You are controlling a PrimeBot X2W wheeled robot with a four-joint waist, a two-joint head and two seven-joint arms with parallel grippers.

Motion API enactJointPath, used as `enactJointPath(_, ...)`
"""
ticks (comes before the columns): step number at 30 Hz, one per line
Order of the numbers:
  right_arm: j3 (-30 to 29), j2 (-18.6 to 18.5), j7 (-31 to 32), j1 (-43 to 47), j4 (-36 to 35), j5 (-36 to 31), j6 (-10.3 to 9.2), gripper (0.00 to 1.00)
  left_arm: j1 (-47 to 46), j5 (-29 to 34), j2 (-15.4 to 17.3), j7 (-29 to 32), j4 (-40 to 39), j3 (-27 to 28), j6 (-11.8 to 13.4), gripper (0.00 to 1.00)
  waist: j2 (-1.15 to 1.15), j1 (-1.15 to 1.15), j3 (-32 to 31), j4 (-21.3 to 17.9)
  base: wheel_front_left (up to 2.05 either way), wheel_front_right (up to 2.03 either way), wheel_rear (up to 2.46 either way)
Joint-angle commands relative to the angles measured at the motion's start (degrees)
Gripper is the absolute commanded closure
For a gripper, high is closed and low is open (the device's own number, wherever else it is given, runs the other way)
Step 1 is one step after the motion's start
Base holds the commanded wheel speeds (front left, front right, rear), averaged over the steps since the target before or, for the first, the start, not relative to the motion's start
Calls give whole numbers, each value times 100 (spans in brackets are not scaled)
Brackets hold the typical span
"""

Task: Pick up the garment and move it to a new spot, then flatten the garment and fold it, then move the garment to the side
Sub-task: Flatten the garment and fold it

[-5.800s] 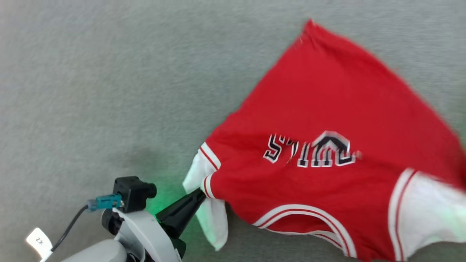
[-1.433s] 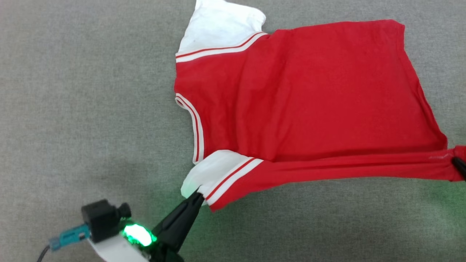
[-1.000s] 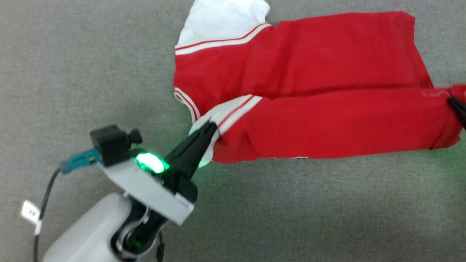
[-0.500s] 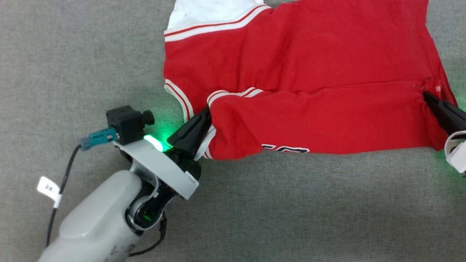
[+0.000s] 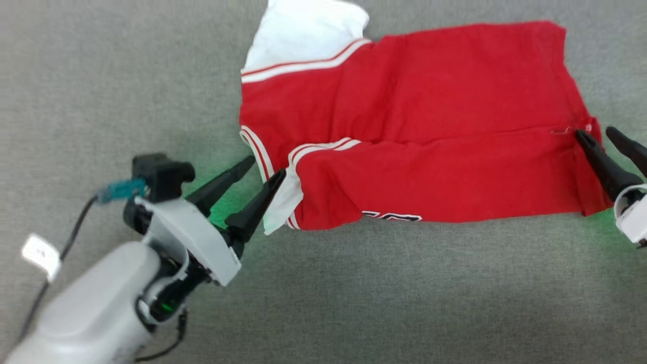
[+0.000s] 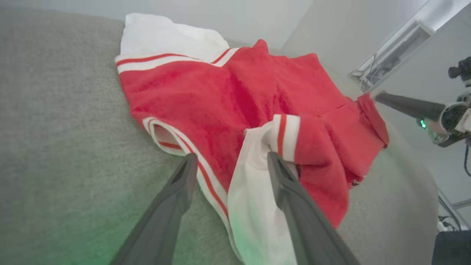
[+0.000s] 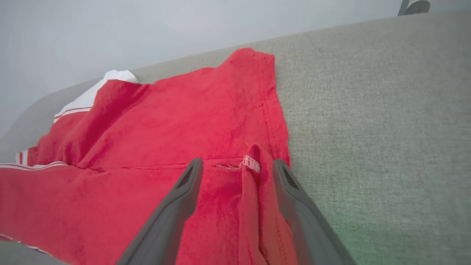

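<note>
On the head camera we see the shirt (image 5: 429, 101) folded lengthwise on the bench (image 5: 101, 76). The left tool (image 5: 268, 167) is open at its white sleeve end and the right tool (image 5: 594, 131) is open at its hem end. On the left wrist camera, the sleeve lies between the left tool's (image 6: 232, 156) spread fingers. On the right wrist camera, the right tool's (image 7: 237, 162) open fingers straddle a hem ridge, and the shirt reaches toward the bench's far edge.

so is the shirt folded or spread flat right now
Partly folded: the garment has its near side doubled over the middle, lettering peeking out at the fold; the far white sleeve lies flat.
</note>
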Motion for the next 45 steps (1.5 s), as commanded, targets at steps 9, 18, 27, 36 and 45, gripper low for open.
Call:
enactJointPath(9,-245,-112,-64,183,-155,38,-4,0,-727,-738,630,2883,-871,-160,1412,0,0,0,-497,149,0,0,0)
enactJointPath(18,-183,-50,117,-77,-367,25,-4,0,-1503,-1206,692,5192,-1151,-716,1703,0,0,0,-260,-58,0,0,0)
enactJointPath(27,-122,-23,-14,-221,-349,106,-4,0,-1587,-1222,224,5290,-155,-869,1749,0,0,0,81,-383,0,0,0)
enactJointPath(36,-9,-207,3,-343,-387,179,-4,0,-1351,-1516,-61,5440,623,-983,1355,100,0,0,160,-517,0,0,0)
enactJointPath(45,954,-1063,1596,-416,-671,206,-4,0,-1321,-1662,-210,5437,555,-948,1118,100,0,0,144,-434,0,0,0)
